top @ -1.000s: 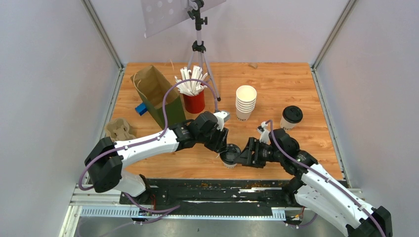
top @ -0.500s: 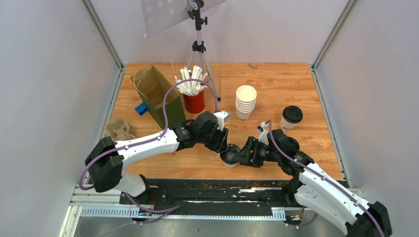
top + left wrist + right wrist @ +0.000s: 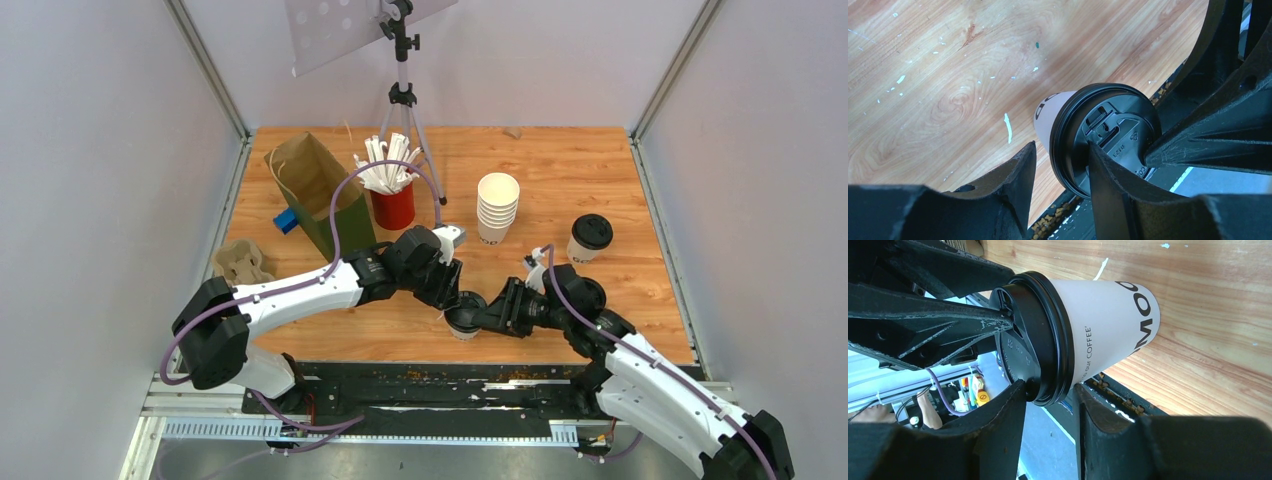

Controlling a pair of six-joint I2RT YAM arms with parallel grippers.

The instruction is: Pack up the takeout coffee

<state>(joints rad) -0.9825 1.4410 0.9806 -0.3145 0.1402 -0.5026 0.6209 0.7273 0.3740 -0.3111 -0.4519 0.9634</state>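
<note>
Black lid [image 3: 1108,135] on white cup [image 3: 1108,325], L gripper [image 3: 1062,147] + R gripper [image 3: 1048,387] astride rim.

Two matching arms: the left arm [image 3: 300,288], lower left of the overhead frame, and the right arm [image 3: 660,400], lower right, wear smooth white shells on their long links, with bulky black housings at each joint. A thin purple cable [image 3: 335,220] loops wide off the left arm; a second purple cable [image 3: 548,268] runs along the right. Close up, the left arm's fingers [image 3: 1010,185] and the right arm's fingers [image 3: 998,440] are matte black, ribbed, with pale scuffed edges.
</note>
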